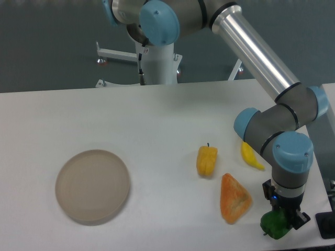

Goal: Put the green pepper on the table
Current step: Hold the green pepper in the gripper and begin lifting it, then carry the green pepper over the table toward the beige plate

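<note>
Pinching the green pepper [276, 224] from above, the gripper [283, 215] holds it over the table's [157, 115] near right corner, well above the surface, clear of the orange wedge-shaped piece [235, 198] and yellow pepper [207, 160], a sensible drop spot; the beige plate [92, 186] sits well apart.

A: Where does the one camera stand?
B: High, across the table [131, 115] from the arm's base [157, 63], looking down at it.
A: How near?
B: Mid-range; the table's near edge beyond the plate [92, 186] is cut off
</note>
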{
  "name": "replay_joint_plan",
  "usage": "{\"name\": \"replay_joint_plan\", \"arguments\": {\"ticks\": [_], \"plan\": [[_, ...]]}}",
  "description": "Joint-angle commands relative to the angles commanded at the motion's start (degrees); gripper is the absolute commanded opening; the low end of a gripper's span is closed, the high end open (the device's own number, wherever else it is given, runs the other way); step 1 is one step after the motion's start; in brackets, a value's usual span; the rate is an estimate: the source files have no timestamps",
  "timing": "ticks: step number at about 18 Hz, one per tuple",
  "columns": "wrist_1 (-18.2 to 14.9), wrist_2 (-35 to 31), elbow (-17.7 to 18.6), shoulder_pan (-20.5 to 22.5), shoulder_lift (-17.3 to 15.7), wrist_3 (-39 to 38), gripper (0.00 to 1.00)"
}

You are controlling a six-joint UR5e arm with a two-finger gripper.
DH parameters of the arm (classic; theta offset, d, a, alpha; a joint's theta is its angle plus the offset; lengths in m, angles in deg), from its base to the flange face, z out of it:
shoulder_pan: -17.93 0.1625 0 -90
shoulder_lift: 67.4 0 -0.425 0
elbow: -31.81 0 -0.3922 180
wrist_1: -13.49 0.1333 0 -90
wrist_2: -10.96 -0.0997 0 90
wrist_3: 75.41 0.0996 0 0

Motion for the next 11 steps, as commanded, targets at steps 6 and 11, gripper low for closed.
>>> {"name": "replay_joint_plan", "arguments": {"ticks": [6, 11], "plan": [[-0.3, -0.3, 1.9, -1.2, -1.5, -0.4, 0.35], [-0.4, -0.3, 6.5, -1.6, -5.0, -4.8, 0.35]]}}
